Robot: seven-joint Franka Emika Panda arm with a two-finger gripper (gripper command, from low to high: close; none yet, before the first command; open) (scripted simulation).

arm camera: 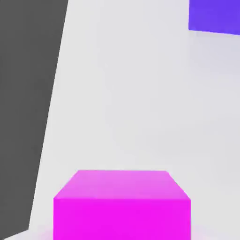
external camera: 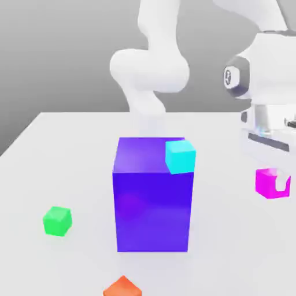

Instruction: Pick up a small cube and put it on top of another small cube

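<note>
Orange cube (external camera: 122, 287) sits at six o'clock; the tool (external camera: 272, 173), apparently clenched on the magenta cube (external camera: 267, 183), hangs at three. Carry it high past the purple block (external camera: 153, 199) to the green cube (external camera: 57, 221) at nine.

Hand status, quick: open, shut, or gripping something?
Hand: shut on the magenta cube, held above the table.

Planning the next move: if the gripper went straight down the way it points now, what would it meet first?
Probably bare table: the gripper, shut on the magenta cube, hangs apart from the purple block and green cube.
</note>
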